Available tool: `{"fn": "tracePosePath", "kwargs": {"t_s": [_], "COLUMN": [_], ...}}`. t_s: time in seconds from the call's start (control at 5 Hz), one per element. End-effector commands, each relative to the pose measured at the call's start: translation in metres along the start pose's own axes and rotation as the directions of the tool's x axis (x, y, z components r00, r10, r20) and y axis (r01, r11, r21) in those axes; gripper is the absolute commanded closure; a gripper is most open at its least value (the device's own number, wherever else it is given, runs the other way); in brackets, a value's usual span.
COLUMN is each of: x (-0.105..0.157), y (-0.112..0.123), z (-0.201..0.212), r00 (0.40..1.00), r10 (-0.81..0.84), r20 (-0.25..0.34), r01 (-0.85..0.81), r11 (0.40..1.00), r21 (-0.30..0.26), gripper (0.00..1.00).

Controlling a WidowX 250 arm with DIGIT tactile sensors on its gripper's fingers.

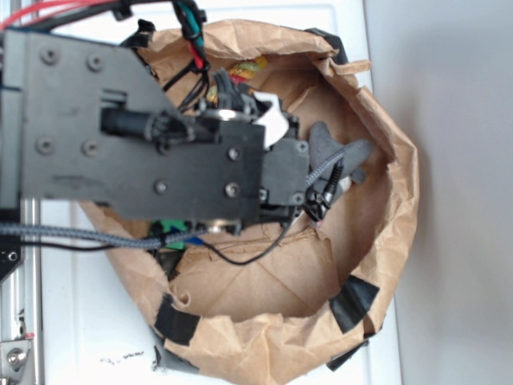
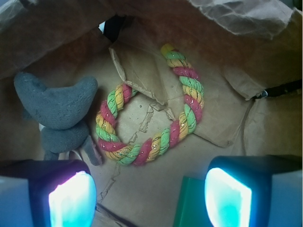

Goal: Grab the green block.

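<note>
Hovering inside the crumpled brown paper bag [image 2: 246, 19], the gripper [image 2: 150, 196] had its jaws spread apart, and the flat bright-green block [image 2: 189, 203] sat right beside one glowing fingertip [image 2: 227, 198], nothing grabbed.

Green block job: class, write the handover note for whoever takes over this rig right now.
Gripper: open, empty, hanging inside the paper bag with fingers pointing down at its floor.
Green block: on the bag floor at the bottom of the wrist view, just inside the right-hand finger in that view; only a corner shows.
Also there: rope ring and grey plush farther in, clear of the fingers.
Done: arm is in the bag, near the block.
Left: centre over the block, lower, close, lift.
</note>
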State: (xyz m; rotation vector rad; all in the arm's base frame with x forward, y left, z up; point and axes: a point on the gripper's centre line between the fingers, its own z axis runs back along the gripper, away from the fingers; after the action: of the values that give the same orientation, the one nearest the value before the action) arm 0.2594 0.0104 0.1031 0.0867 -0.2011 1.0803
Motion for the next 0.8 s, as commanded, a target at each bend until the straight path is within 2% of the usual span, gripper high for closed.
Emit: {"fn": "tracePosePath", "kwargs": {"t_s": [0.0, 0.2, 0.4, 0.6], "x": [-0.003, -0.01, -0.015, -0.022], "y": [0.024, 0.024, 0.023, 0.029], "z": [0.009, 0.013, 0.008, 0.001], "r00": [0.999, 0.999, 0.996, 0.995], "r10": [-0.048, 0.025, 0.018, 0.046], "r20": [-0.001, -0.047, -0.086, -0.089], "r01": [0.048, -0.024, -0.012, -0.034], "r11": [0.999, 1.0, 0.997, 0.99], "r21": [0.01, 0.017, 0.071, 0.137], "gripper": [0.0, 0.0, 0.0, 0.0]}}
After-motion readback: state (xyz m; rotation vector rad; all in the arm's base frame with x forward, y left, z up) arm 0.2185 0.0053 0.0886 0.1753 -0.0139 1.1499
